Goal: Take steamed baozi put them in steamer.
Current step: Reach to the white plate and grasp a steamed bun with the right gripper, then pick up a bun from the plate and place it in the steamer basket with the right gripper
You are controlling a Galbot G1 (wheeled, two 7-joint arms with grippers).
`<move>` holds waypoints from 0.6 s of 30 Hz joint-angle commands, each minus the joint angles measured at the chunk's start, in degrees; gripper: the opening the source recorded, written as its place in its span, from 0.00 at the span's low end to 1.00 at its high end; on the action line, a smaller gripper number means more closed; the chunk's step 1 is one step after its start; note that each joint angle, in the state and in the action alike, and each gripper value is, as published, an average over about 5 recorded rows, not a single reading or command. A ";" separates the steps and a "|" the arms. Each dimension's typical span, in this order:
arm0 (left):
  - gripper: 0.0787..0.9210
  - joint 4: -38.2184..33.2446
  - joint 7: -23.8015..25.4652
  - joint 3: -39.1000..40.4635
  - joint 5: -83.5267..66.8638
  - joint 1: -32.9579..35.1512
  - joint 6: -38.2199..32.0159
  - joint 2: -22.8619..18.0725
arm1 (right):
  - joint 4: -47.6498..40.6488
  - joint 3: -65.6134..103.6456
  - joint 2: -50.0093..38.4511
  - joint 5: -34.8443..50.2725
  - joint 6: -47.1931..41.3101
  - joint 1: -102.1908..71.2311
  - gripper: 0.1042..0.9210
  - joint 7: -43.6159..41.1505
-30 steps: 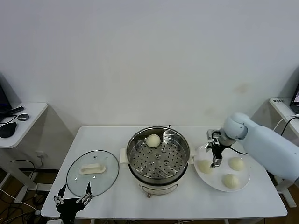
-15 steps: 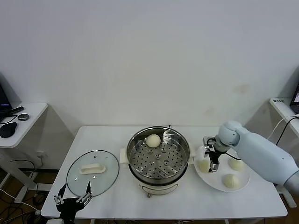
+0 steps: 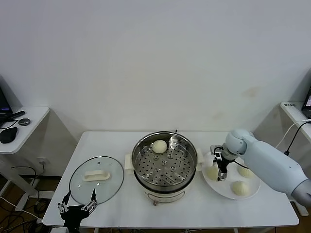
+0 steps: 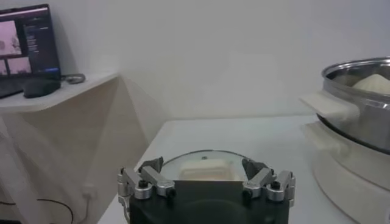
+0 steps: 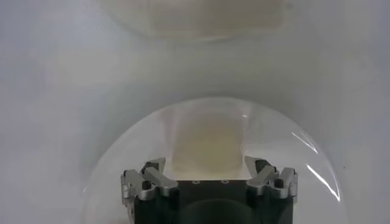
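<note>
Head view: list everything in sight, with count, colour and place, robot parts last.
steamed baozi: four, cream-white; one at the back of the steamer's tray, three on the plate.
steamer: one, shiny steel on a cream base; table centre.
plate: one, white; right of the steamer.
glass lid: one, clear with white handle; left of the steamer.
table: one, white.
side desks: two, white, far left and far right, holding dark items.
right gripper: jaws open, over the plate beside the nearest bun.
left gripper: jaws open, at the table's front-left edge.
</note>
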 commanded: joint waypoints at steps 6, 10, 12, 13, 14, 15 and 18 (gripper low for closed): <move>0.88 0.50 0.03 0.64 0.19 -0.41 -0.02 -0.12 | -0.35 0.61 0.53 0.03 -0.14 -0.38 0.83 0.94; 0.88 0.60 0.02 0.86 0.35 -0.61 -0.04 -0.18 | 0.03 0.43 0.47 0.45 -0.30 -0.11 0.71 1.34; 0.88 0.57 0.01 0.82 0.34 -0.68 -0.05 -0.13 | 0.14 0.25 0.37 0.59 -0.33 0.14 0.65 1.45; 0.88 0.54 0.02 0.80 0.34 -0.70 -0.05 -0.10 | 0.19 0.21 0.34 0.65 -0.36 0.27 0.62 1.46; 0.88 0.49 0.03 0.78 0.34 -0.71 -0.05 -0.08 | 0.26 0.18 0.31 0.69 -0.39 0.38 0.59 1.40; 0.88 0.43 0.04 0.77 0.33 -0.73 -0.04 -0.07 | 0.39 0.15 0.25 0.72 -0.44 0.50 0.57 1.28; 0.88 0.32 0.06 0.71 0.31 -0.85 -0.02 -0.10 | 0.90 0.08 -0.20 0.78 -0.64 0.82 0.50 0.71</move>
